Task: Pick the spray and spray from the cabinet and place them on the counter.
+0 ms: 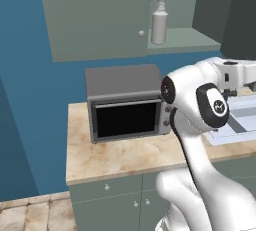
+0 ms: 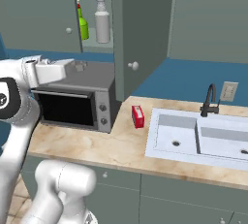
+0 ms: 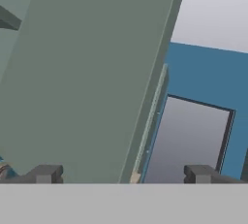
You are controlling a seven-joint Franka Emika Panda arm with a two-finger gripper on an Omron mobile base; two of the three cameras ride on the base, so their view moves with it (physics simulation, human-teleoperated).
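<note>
Cabinet (image 2: 145, 24) open above the desk (image 1: 125, 155), toaster oven (image 1: 127, 102) on it. Grey-white spray (image 1: 159, 22) & green spray (image 2: 83, 24) stand side by side on cabinet shelf. Red box (image 2: 138, 116) near sink (image 2: 198, 140). Fingers (image 3: 123, 174) spread apart, empty, facing cabinet door.

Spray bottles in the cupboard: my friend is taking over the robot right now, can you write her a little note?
Gripper: open, holding nothing, facing a grey-green door panel.
Tall grey-white spray bottle with blue-white nozzle: upright on the open grey-green wall cabinet's shelf.
Shorter green spray bottle with red-white nozzle: on the same shelf, beside the tall one.
Beige marbled counter: holds the grey toaster oven and a small flat red box.
Done: cabinet is open.
Left: pick both bottles and set them on the counter.
</note>
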